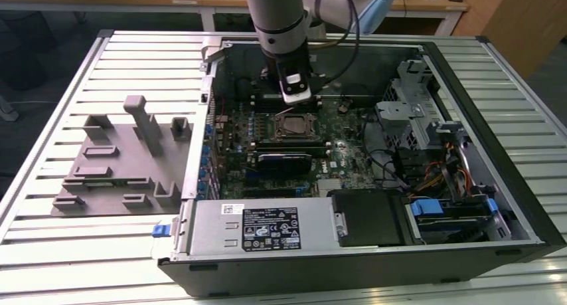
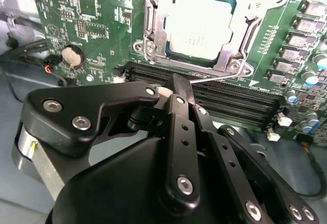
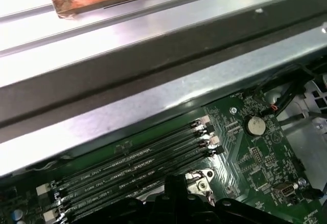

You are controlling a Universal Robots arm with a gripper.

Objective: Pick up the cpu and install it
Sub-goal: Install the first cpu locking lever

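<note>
Black gripper (image 2: 176, 88) nearest, fingers together, holding nothing. Chip (image 2: 202, 27) at 12 o'clock, already seated in socket (image 2: 153, 35). Install step seemingly done; latching probably left.

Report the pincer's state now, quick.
Pincer: shut, holding nothing, above the memory slots. The cpu sits in the socket.

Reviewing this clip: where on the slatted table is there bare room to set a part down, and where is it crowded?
Bare slats of the table lie in front of the grey holder blocks and along the exterior view's right of the computer case. Inside the case it is crowded: the gripper hangs over the memory slots, beside the cpu in its socket.
</note>
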